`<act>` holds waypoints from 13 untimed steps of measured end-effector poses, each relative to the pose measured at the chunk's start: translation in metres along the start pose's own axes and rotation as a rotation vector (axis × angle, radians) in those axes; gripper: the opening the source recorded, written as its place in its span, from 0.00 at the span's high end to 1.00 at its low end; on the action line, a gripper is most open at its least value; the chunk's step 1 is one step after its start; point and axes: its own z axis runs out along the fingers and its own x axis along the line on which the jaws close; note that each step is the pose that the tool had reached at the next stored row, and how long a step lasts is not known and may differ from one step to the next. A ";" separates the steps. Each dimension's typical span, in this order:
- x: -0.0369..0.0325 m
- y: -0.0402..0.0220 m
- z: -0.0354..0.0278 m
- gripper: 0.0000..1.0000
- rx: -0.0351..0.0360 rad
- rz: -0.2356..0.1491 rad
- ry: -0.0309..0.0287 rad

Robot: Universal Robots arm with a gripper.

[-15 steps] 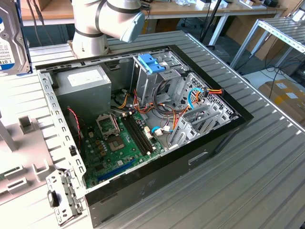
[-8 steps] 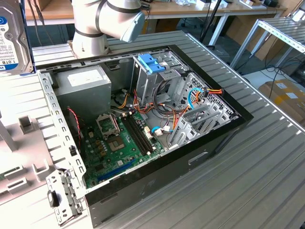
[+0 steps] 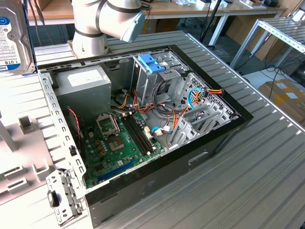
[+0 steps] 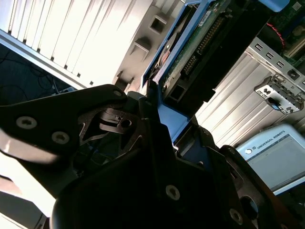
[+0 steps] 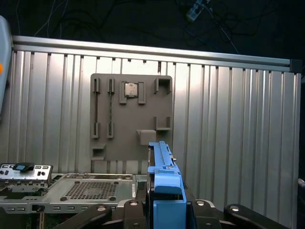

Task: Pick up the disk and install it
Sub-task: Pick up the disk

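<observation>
In the exterior view the disk [image 3: 14,36] stands upright, lifted clear of the open computer case [image 3: 143,124], the arm [image 3: 107,19] behind the case. In the second wrist view the gripper [image 4: 159,114] pinches the disk's blue frame between its black fingers, the drive jutting out ahead of them. In the first wrist view the blue edge sits clamped in those fingers, with a grey parts tray [image 5: 128,129] lying beyond the gripper on the ribbed table [image 5: 228,124].

I see the open computer case [image 3: 190,164] lying on the ribbed metal table [image 3: 267,186]. The green motherboard [image 3: 119,140] sits inside with the grey power supply [image 3: 86,83] beside it, and a blue-latched bracket [image 3: 151,63] tops the drive cage [image 3: 143,83]. A grey fixture plate [image 5: 131,114] rests on the slats.
</observation>
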 end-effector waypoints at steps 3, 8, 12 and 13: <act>0.0003 -0.0013 0.0001 0.63 0.0000 0.000 0.0001; 0.0007 -0.0039 0.0004 0.63 0.0000 0.000 0.0001; 0.0010 -0.0070 0.0007 0.63 0.0000 0.000 0.0001; 0.0011 -0.0076 0.0007 0.63 -0.0001 0.000 0.0001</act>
